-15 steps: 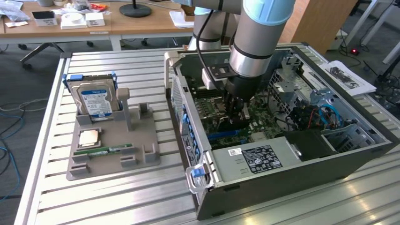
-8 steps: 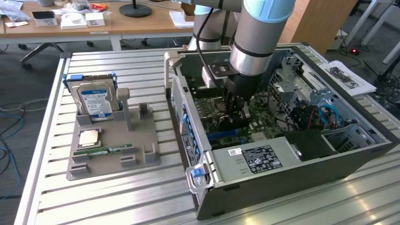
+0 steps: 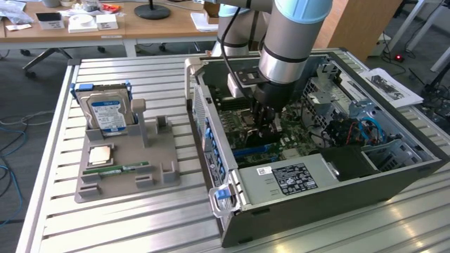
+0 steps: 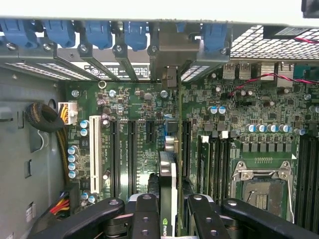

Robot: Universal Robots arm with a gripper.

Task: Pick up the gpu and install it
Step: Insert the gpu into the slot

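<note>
One slatted table (image 3: 140, 221) nearest, pale ribbed metal, bearing case and tray. Toward the exterior view's right, a grey metal tower case (image 3: 316, 203) lying on its side with the panel off, a blue plastic latch (image 3: 222, 194) at its near corner and a boxy power supply (image 3: 290, 178) with a black printed label just behind. Toward the exterior view's left, well apart from the case, a flat grey moulded tray (image 3: 113, 190): a narrow green RAM stick (image 3: 116, 169) lying near its front, a square metal-capped processor (image 3: 100, 154) behind that, a silver hard drive (image 3: 109, 113) with a blue-white label propped upright at the far end. Inside the case, a green motherboard (image 4: 144, 104) crowded with small cylindrical capacitors, long black slots, one white slot (image 4: 95, 152) and an open square socket (image 4: 259, 186) framed in bright metal. Over the black slots, the gripper (image 4: 169, 214), black bolted fingers (image 4: 147, 214) clenched on the gpu (image 4: 168, 169) from both flat faces. Thin dark card held on edge, its silver bracket end by the perforated rear slot covers (image 4: 89, 62) under a row of blue clips (image 4: 99, 32); seated in a slot or only above it, impossible to tell. Farther off, the arm (image 3: 288, 47), a smooth grey cylinder with a light-blue cap, and a wooden desk (image 3: 162, 26) at the far edge.
</note>
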